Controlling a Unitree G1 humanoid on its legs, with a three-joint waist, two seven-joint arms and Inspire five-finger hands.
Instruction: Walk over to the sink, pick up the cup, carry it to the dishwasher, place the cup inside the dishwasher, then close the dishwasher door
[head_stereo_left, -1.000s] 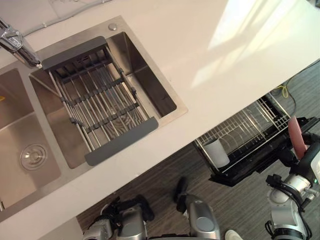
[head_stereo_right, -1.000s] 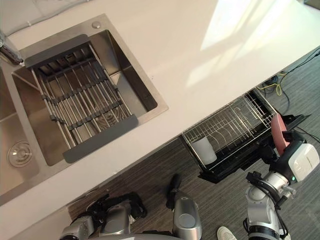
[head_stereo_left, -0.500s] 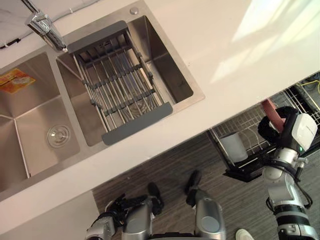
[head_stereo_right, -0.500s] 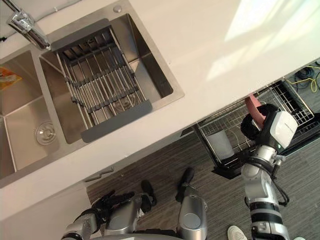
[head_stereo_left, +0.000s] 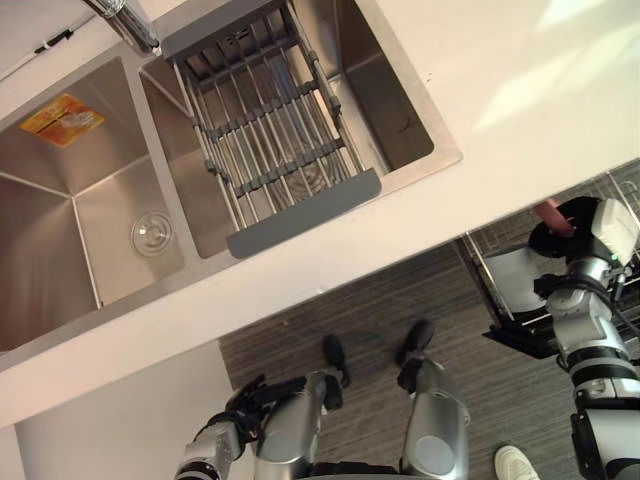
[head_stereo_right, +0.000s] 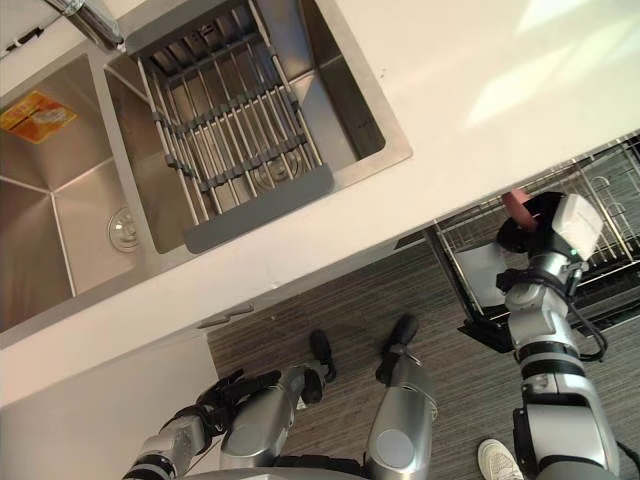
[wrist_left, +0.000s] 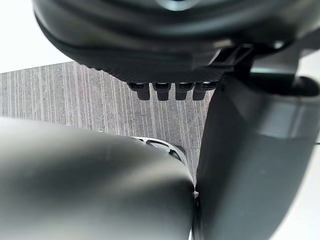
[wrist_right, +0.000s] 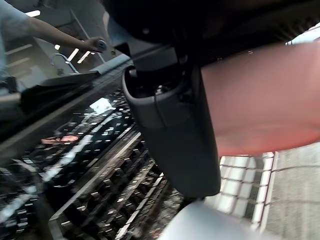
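My right arm is raised, its hand curled with fingers round the pink cup; my left hand hangs low, fingers relaxed.

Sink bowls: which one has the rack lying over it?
The right bowl: a grey slatted rack lies across it. The left bowl is uncovered, its drain showing.

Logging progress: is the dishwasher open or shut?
Open: its rack is slid out below the counter, and the right hand holds the pink cup over it.
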